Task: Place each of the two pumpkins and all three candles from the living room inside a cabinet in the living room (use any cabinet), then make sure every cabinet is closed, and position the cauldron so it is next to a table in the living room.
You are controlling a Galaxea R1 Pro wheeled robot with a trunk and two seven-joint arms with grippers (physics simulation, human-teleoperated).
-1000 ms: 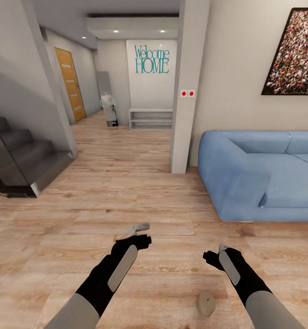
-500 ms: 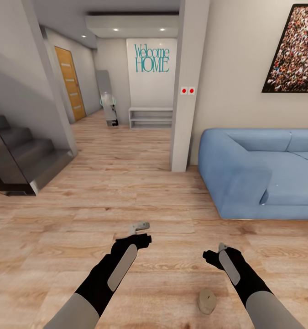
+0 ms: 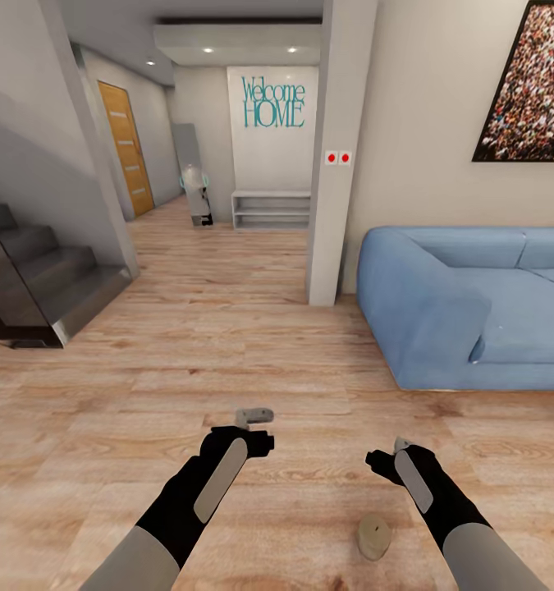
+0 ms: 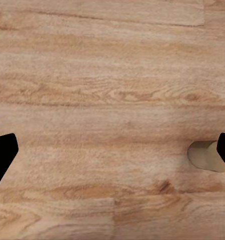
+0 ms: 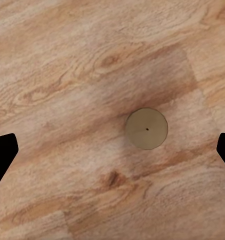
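Hovering over a candle point(image 5: 146, 128) standing on the wood floor point(image 3: 227, 345), right end effector point(image 5: 112, 150) released, left end effector point(image 4: 112, 150) released too. View has barely changed since earlier; candle pickup looks next.

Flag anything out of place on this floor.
One candle stands upright on the bare wooden floor, between the two arms and nearer the right gripper. It looks odd there, alone on the floor, away from any furniture.
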